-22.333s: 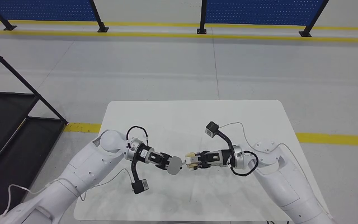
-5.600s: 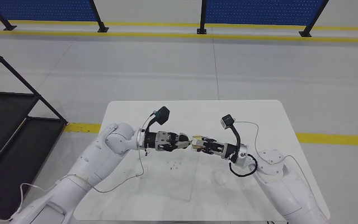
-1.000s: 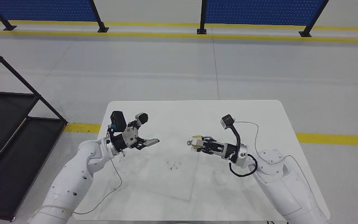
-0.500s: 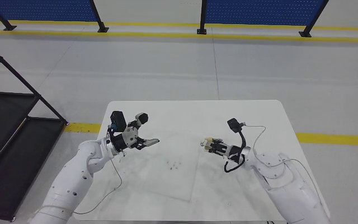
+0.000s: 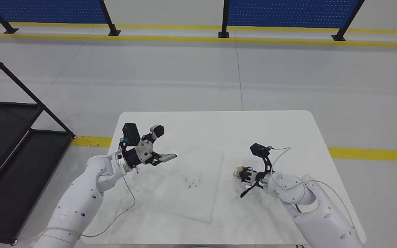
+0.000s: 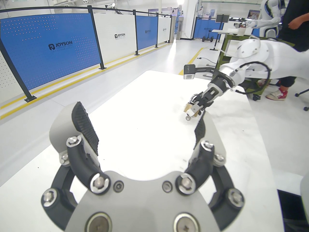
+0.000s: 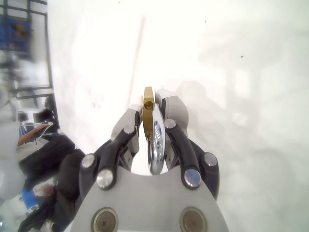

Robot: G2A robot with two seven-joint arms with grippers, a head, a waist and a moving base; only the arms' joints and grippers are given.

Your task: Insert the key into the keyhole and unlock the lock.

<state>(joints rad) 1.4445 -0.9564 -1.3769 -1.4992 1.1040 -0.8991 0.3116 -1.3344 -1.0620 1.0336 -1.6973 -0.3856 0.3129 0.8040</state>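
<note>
Bench (image 5: 279,130), smooth white with rounded corners, from above: left gripper (image 5: 162,144) holds its fingers spread, empty; right gripper (image 5: 240,176) clamps a small rectangular brass padlock (image 5: 236,173) over the right half. Left wrist: ribbed black pads (image 6: 84,124) apart. Right wrist: chrome shackle (image 7: 155,146) between fingers.

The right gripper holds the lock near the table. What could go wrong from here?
1. A small silver part, perhaps the key, sticks out of the lock toward the table; it may hit and fall out.
2. The right gripper pinches only the lock's thin body, so it may twist.
3. The open left gripper is too far to steady it.
</note>
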